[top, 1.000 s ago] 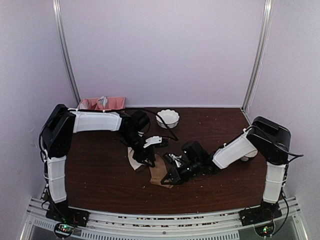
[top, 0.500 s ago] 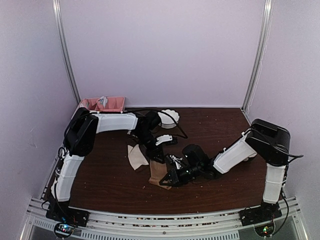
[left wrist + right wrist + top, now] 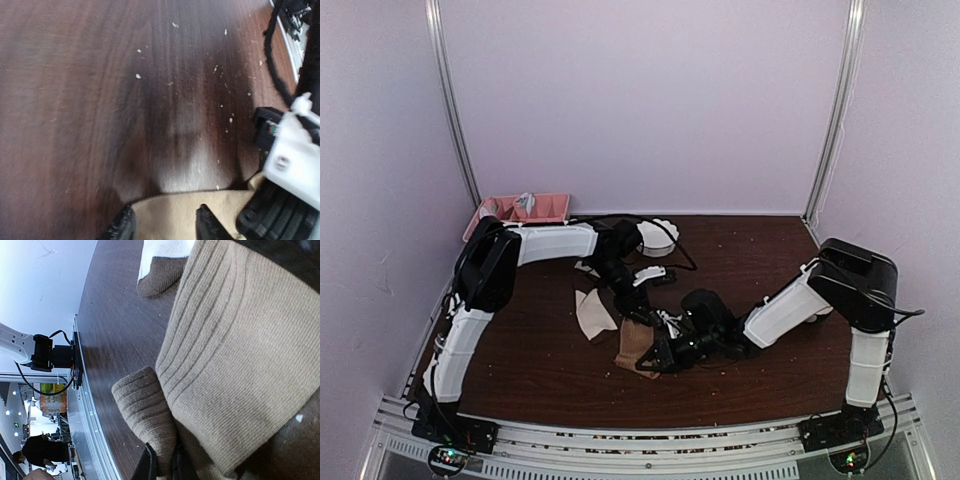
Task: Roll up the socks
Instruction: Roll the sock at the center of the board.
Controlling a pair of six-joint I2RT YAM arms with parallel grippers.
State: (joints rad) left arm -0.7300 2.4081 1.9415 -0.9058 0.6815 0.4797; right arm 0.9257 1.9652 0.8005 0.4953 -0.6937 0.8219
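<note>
Swung in toward the centre of the top view since a second ago, the left arm now has its elbow further right. The left gripper has shifted off the cream sock to the upper end of the tan sock. The right gripper has crept a little to the left. The bowl, in full view before, is now half hidden behind the left arm.

The tan sock lies on the table just below the centre of the top view, between the two grippers. The cream sock sits just beside it, up and to the left, lying uncovered. In the right wrist view its dark brown patch shows at the top edge.

In the left wrist view the left gripper's jaws stand apart at the bottom of the frame. Flat tan cloth lies between the tips, unbunched, so nothing is pinched.

The right gripper is clamped nearly closed on a ribbed fold at the tan sock's lower end, where the cloth curls over. The right arm reaches in low from the right.

A pink tray sits at the table's upper left corner, well apart from the socks.
</note>
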